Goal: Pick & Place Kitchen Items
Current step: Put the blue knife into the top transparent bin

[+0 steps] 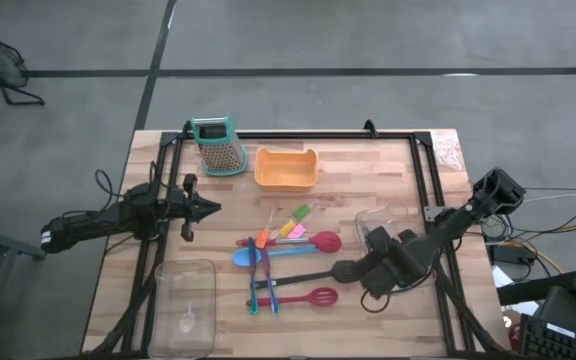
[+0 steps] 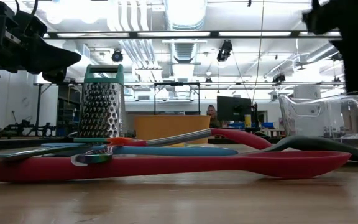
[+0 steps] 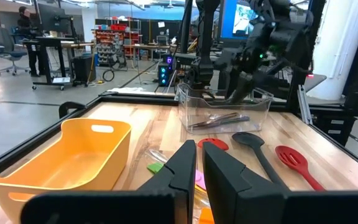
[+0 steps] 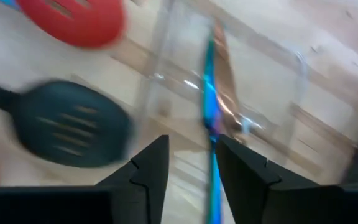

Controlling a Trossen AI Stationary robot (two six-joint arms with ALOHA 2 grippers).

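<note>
A: R gripper (image 4: 191, 163)?

B: It hung over the clear bin (image 1: 373, 228), jaws part spread. A blue-handled piece of cutlery (image 4: 211, 106) lay just ahead between the fingertips, w/ no pad seen touching it; it already lay inside the bin.

A: Close by?

B: Black slotted spatula (image 1: 344, 271) just outside the bin wall, red slotted spatula (image 1: 320, 297) a bit further. Neither blocked the gripper.

A: Beyond?

B: Red spoon (image 1: 324, 241), blue spoon (image 1: 248, 256), small coloured pieces (image 1: 288, 227), then orange tray (image 1: 286, 168), grater (image 1: 218, 146). L gripper (image 1: 213, 208) waited well apart, pressed together, holding nothing.
</note>
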